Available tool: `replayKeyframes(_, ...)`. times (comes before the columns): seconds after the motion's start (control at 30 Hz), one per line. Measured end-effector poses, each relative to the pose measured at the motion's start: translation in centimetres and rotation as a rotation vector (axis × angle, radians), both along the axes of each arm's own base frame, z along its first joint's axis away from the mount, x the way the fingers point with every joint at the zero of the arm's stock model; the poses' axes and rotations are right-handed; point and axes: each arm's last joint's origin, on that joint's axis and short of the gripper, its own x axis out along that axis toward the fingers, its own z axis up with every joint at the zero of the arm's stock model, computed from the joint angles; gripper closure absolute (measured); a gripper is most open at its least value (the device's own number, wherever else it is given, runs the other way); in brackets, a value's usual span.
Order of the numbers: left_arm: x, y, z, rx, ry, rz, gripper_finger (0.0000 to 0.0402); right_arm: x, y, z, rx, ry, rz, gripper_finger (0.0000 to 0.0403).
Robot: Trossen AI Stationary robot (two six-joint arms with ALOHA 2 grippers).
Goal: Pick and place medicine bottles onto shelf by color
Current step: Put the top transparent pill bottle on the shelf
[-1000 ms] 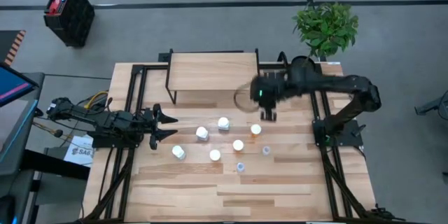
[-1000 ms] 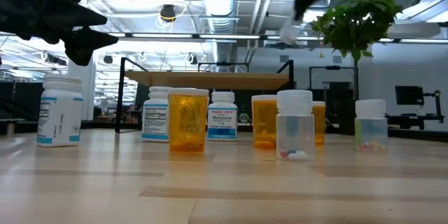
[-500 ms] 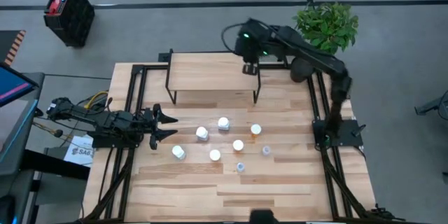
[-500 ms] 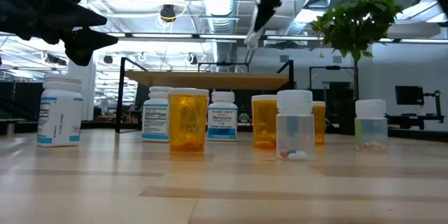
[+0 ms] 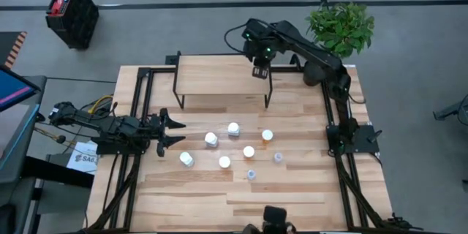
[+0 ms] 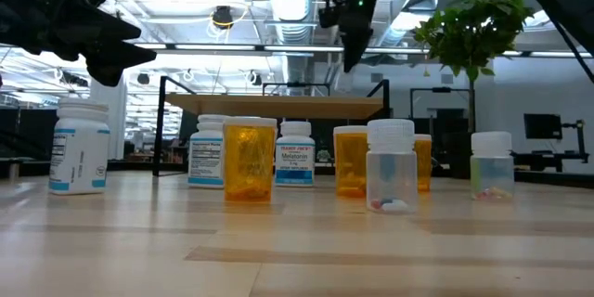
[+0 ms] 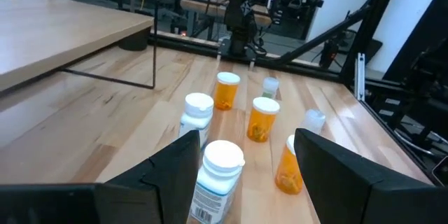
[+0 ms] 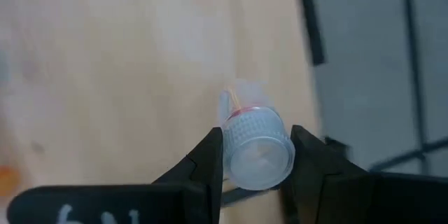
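While clamping a clear bottle (image 8: 255,148) by its cap above the shelf's (image 5: 219,75) far right corner for its colour spot, right pincer (image 5: 259,71) high; left pincer (image 5: 170,129) idle, spread wide left of eight bottles (image 5: 234,146) on counter (image 5: 292,197).

Light: we see bright, even overhead light, ceiling lamps (image 6: 221,17) glaring in the low view | Shadows: soft, short beside the bottles (image 5: 233,129) | Blur: right wrist view smeared, the clear bottle (image 8: 255,147) and wood soft | Focus: low view's foreground table (image 6: 297,260) hazy
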Motion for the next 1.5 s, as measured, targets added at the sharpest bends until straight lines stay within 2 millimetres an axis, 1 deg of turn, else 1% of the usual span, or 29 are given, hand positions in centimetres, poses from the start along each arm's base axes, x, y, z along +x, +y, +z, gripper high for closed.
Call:
replayKeyframes(0.1, 0.0, 0.0, 0.0, 0.002, 0.002, -0.001, 0.0180, -0.3, 1.5, 0.5, 0.085, -0.002, 0.009, 0.0282)
replayKeyframes(0.2, 0.0, 0.0, 0.0, 0.002, 0.002, -0.003, 0.0180, -0.1, 2.9, 0.2, 0.137, 0.039, 0.004, 0.0282)
replayKeyframes(0.43, 0.0, 0.0, 0.0, 0.012, 0.002, -0.004, 0.0180, 0.9, 4.7, 0.1, 0.152, 0.037, 0.060, 0.0282)
replayKeyframes(0.6, 0.0, 0.0, 0.0, 0.012, 0.002, -0.004, 0.0180, 1.2, 5.1, 0.1, 0.152, 0.031, 0.057, 0.0282)
replayKeyframes(0.67, 0.0, 0.0, 0.0, 0.013, 0.002, -0.004, 0.0180, 1.3, 4.7, 0.2, 0.112, 0.013, 0.073, 0.0282)
replayKeyframes(0.8, 0.0, 0.0, 0.0, 0.027, 0.002, -0.006, 0.0180, 1.2, 2.6, 0.5, 0.042, -0.055, 0.073, 0.0282)
replayKeyframes(0.97, 0.0, 0.0, 0.0, 0.028, 0.002, -0.006, 0.0180, -0.2, -0.3, 0.6, 0.027, -0.070, 0.005, 0.0282)
replayKeyframes(1.13, 0.0, 0.0, 0.0, 0.034, 0.004, -0.007, 0.0180, -1.3, -2.3, -0.4, 0.077, -0.073, -0.038, 0.0282)
replayKeyframes(1.27, 0.0, 0.0, 0.0, 0.055, 0.005, -0.009, 0.0180, -1.6, -2.9, -0.9, 0.085, -0.068, -0.041, 0.0282)
replayKeyframes(1.5, 0.0, 0.0, 0.0, 0.055, 0.005, -0.008, 0.0180, -1.6, -2.8, -0.9, 0.098, -0.072, -0.036, 0.0280)
